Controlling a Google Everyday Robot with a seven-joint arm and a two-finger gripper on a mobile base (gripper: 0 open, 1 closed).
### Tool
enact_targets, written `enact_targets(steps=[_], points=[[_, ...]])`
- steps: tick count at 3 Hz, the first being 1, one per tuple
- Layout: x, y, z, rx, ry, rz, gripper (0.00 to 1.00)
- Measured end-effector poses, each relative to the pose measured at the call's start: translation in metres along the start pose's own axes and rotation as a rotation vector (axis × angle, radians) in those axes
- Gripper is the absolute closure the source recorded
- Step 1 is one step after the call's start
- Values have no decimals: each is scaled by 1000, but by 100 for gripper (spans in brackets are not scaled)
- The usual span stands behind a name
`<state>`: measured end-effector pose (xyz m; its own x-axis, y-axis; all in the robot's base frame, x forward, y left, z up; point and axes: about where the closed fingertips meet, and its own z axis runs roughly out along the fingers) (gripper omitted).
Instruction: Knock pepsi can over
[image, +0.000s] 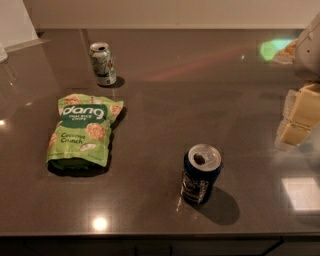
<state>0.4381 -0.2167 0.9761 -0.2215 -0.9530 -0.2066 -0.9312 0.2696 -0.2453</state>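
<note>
The pepsi can (201, 174) stands upright on the bench (165, 100), lower-left of the pincer (300, 116) at the right edge; pincer apart or together, cannot tell.

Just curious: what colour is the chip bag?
Chip bag: green, white lettering; camera view. Gripper at right edge.

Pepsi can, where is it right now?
The pepsi can stands upright near the front edge of the counter, right of the green Dang chips bag; the gripper hangs at the view's right edge, apart from it.
</note>
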Motion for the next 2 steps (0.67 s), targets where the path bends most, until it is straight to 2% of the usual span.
enact_targets(steps=[1,2], points=[[-1,0,0,2,-1,-1,0],[-16,11,11,-36,-38,-43,0]])
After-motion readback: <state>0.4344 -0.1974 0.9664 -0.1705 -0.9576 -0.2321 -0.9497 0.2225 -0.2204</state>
